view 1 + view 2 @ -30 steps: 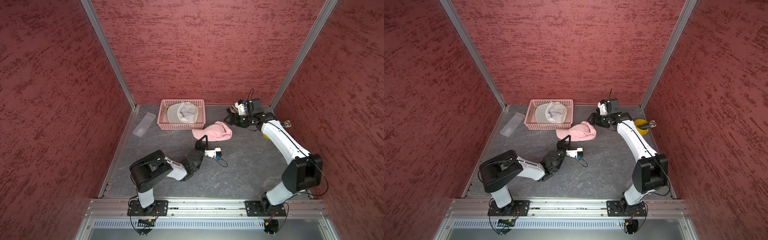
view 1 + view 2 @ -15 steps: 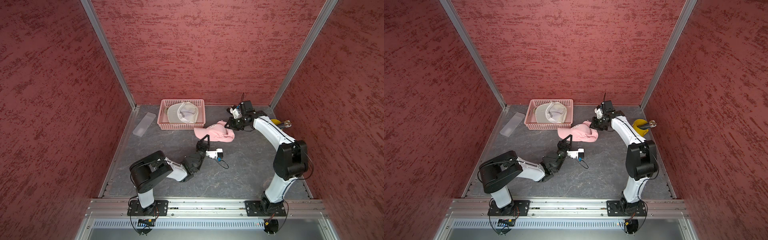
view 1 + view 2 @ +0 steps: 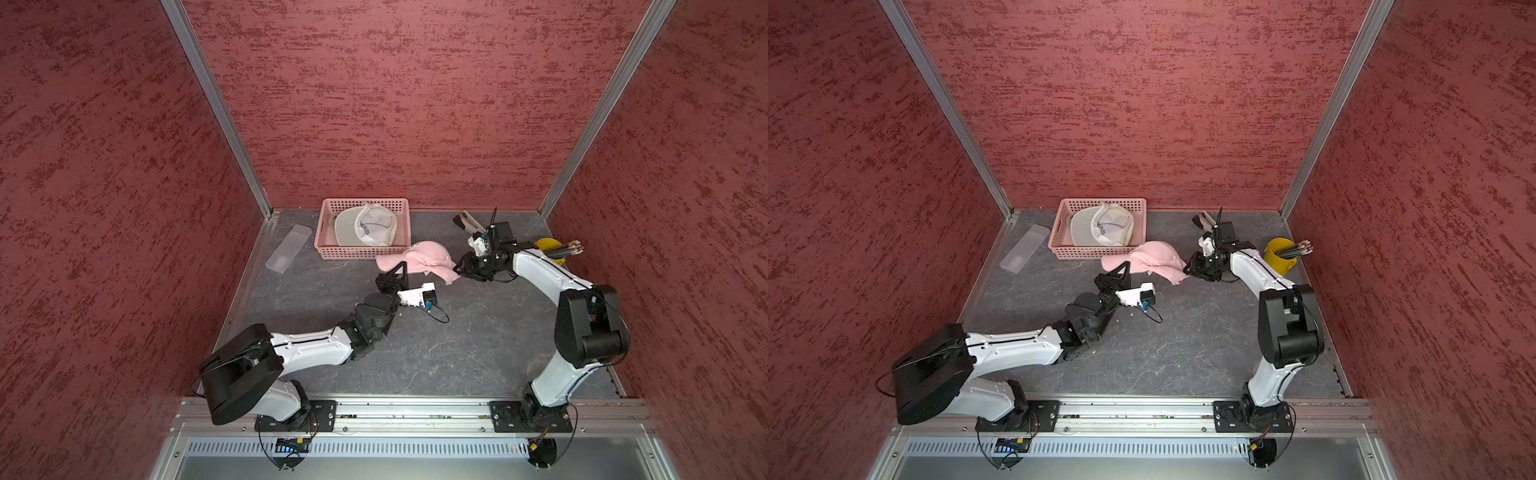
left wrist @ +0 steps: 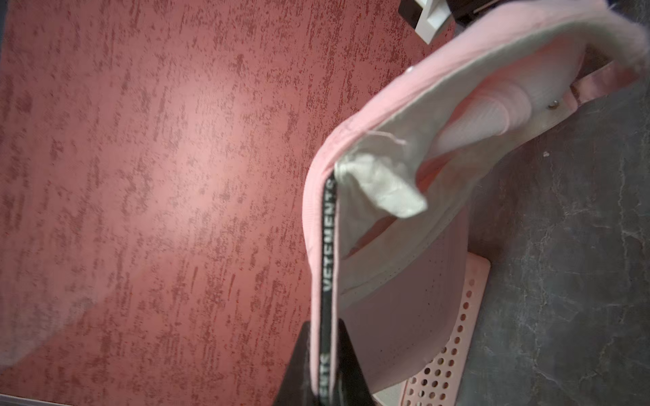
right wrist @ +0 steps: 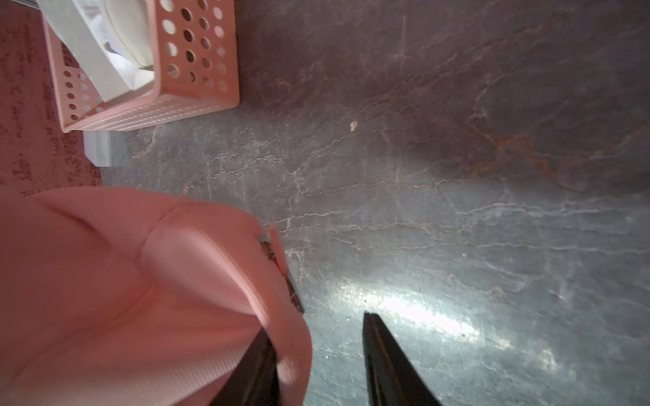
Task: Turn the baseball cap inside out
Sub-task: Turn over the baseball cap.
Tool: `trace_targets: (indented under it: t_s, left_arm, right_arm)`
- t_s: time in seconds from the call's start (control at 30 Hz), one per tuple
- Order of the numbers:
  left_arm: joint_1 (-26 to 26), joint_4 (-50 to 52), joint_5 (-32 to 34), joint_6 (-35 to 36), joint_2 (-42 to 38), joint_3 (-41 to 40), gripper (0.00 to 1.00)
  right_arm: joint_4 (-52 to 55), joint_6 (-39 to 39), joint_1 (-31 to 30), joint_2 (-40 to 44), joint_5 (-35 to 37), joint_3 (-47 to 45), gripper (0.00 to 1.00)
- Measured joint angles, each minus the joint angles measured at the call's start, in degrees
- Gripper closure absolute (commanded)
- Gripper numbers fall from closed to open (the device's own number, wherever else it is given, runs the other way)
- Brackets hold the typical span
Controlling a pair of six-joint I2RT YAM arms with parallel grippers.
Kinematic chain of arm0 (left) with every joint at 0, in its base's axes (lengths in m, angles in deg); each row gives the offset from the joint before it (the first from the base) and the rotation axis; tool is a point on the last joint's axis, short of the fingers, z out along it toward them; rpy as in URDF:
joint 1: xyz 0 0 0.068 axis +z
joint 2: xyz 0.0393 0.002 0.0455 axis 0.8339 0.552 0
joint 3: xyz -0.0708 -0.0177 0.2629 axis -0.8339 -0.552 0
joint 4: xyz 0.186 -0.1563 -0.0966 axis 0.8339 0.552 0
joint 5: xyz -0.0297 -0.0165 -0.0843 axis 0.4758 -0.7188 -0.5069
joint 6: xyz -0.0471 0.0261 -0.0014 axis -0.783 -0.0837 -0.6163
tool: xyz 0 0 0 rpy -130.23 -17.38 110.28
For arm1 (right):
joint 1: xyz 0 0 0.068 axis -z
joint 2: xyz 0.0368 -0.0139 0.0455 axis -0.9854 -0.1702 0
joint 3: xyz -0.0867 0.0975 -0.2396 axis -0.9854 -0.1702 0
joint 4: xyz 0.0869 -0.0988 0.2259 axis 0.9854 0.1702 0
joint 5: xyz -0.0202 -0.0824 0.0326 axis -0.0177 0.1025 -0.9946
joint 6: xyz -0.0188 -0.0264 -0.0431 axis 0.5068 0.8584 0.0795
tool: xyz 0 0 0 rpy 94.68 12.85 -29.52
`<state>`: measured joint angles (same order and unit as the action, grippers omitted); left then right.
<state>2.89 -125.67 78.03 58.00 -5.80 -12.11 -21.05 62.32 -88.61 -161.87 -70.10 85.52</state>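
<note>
Nearest us the table (image 3: 457,353) lies bare and offers the widest room to work. Past it our left claw (image 4: 325,365) is pinched tight on the rim of the pink cap (image 3: 422,259), the printed inner band running between its fingers, so that side of the cap is held up off the table. The cap sits mid-table, its brim just beside the front corner of the pink basket (image 3: 361,254). On its other side our right claw (image 3: 460,267) stands partly open and grips nothing: in the right wrist view one finger lies against the crown cloth and the other stands clear over bare table. We judge the cap light, limp in the crown, and stiff only in the brim and along the band. The cloth will fold and slip rather than push back, so the rim is the place to hold while the crown goes through the opening. Farther back, the basket with its white cap (image 3: 365,226) crowds the brim, a yellow cup (image 3: 1279,255) of pencils stands near the right arm, and the walls close in, so we favour working toward the near side.
</note>
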Motion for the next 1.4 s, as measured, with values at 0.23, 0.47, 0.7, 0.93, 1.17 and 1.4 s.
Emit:
trace_targets:
  t_s: [0.23,0.47,0.7,0.93,1.17,1.4]
  left_arm:
    - [2.97,36.0,-5.16,-23.93,-2.01,15.39,1.0]
    - [7.58,67.6,-18.4,-41.42,-1.55,28.02,1.0]
    - [13.64,86.4,-27.89,-51.23,2.93,38.25,1.0]
    - [14.19,93.66,-32.98,-54.82,5.2,40.22,1.0]
    - [14.69,95.51,-35.19,-56.17,5.18,40.3,1.0]
    - [15.21,96.43,-36.63,-57.53,5.18,41.38,1.0]
  right_arm:
    - [-2.89,3.19,0.0,16.33,0.98,-0.39,0.3]
    - [-6.23,10.14,-0.26,22.16,-1.81,-0.52,0.26]
    - [-6.73,18.8,-6.21,26.34,-3.76,-4.9,0.18]
    - [-8.59,24.33,-14.38,25.44,0.55,-6.19,0.12]
    - [-8.26,28.39,-16.72,19.41,4.98,-6.19,0.12]
    - [-8.0,30.1,-19.82,17.27,8.41,-6.19,0.15]
